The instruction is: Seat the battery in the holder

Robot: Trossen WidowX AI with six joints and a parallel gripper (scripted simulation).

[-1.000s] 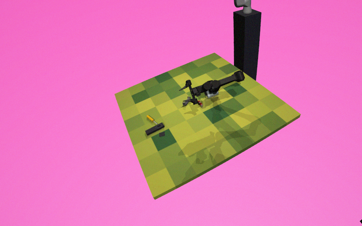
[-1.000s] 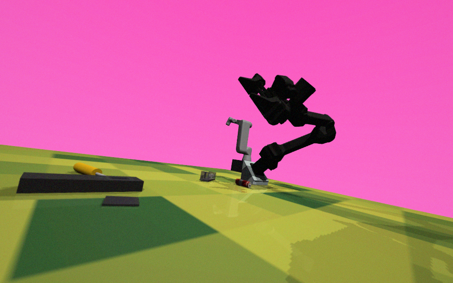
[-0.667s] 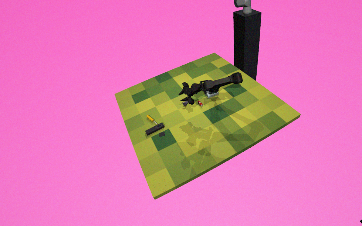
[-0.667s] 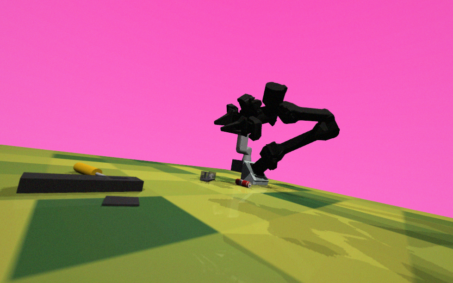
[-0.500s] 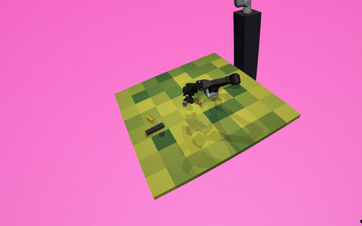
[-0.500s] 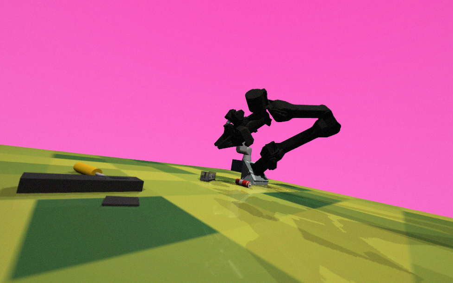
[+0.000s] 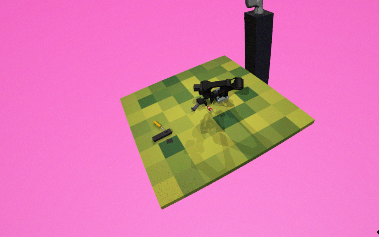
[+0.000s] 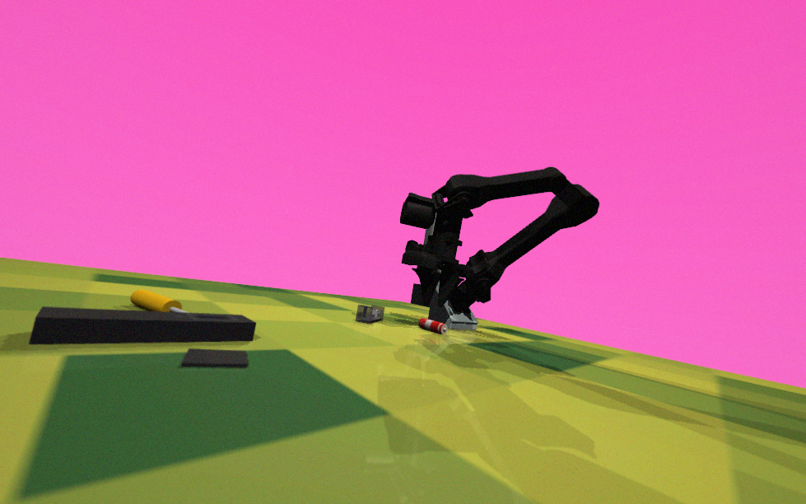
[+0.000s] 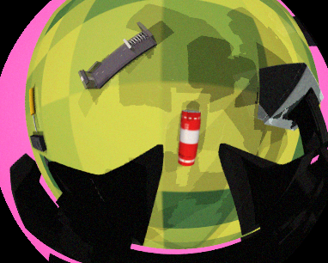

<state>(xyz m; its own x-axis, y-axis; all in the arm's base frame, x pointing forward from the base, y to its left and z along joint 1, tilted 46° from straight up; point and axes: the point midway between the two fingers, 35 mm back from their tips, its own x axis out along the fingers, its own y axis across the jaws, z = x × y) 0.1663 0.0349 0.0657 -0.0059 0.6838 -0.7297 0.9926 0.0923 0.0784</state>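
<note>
The red and white battery point(image 7: 210, 108) point(image 8: 432, 325) point(image 9: 189, 137) lies on its side on the checkered table top, outside the holder. The grey holder point(image 7: 195, 107) point(image 8: 369, 313) point(image 9: 119, 61) stands apart from it, empty, up and left of the battery in the wrist view; its spring point(image 9: 138, 39) is at the upper right end there. My gripper point(image 7: 208, 103) point(image 9: 191, 149) is open and points down, its fingertips on either side of the battery in the wrist view, with gaps at both sides. Its height above the battery is hard to tell.
The arm's grey base point(image 7: 222, 98) point(image 8: 463, 324) stands close to the battery. A long black box point(image 7: 162, 135) point(image 8: 142, 327), a thin dark plate point(image 7: 169, 140) point(image 8: 214, 358) and a yellow-handled screwdriver point(image 7: 157, 124) point(image 8: 153, 301) lie farther off. A dark pillar point(image 7: 256, 44) stands behind the table.
</note>
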